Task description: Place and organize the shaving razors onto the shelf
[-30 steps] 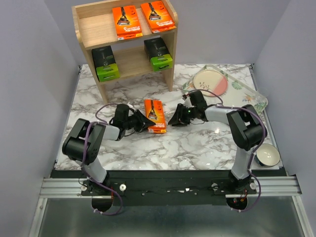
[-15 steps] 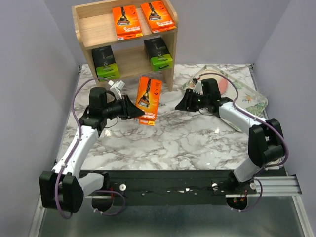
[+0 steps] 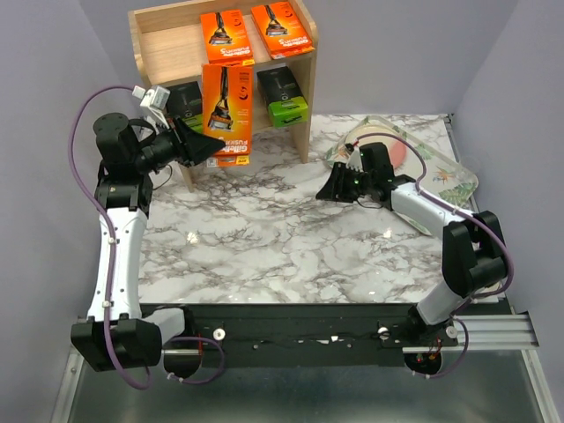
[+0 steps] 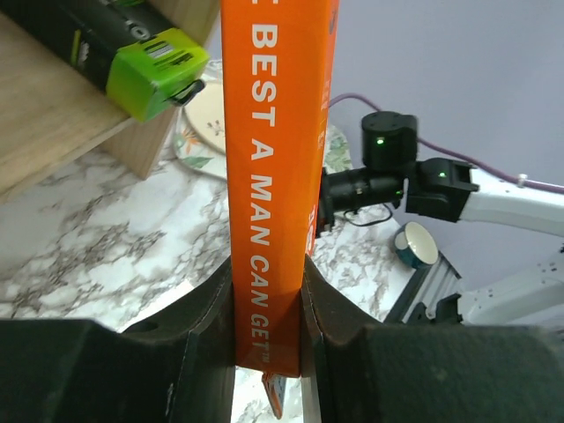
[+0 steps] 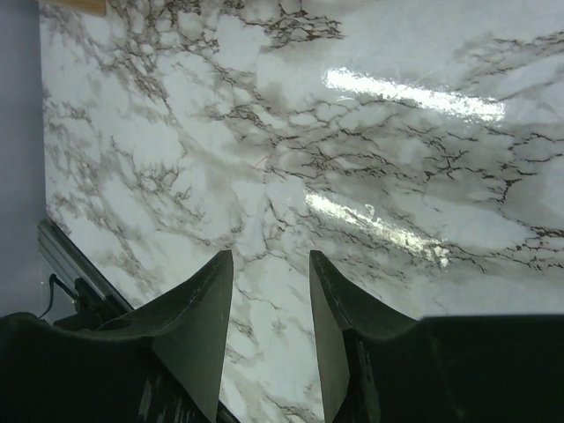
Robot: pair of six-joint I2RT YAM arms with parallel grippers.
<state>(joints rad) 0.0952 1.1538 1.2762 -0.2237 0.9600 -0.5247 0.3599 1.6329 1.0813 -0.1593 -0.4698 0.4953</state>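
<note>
My left gripper [image 3: 211, 148] is shut on an orange razor pack [image 3: 227, 113] and holds it raised in front of the wooden shelf [image 3: 163, 48]. In the left wrist view the pack [image 4: 278, 176] stands edge-on between my jaws. Two orange packs [image 3: 226, 37] [image 3: 281, 28] lie on the top tier. Two dark packs with lime-green ends sit on the lower tier, one at the right [image 3: 284, 95], one at the left [image 3: 185, 99] partly hidden behind the gripper. My right gripper [image 3: 324, 191] is open and empty over the marble table [image 5: 264, 159].
A floral tray [image 3: 449, 172] with a pink plate [image 3: 377, 144] stands at the back right. A small bowl [image 4: 414, 245] sits by the right front edge, hidden behind the right arm in the top view.
My left gripper has lifted the orange pack from the table's middle up and back-left to the front of the shelf. The right gripper drew back toward the tray, then stayed still.
</note>
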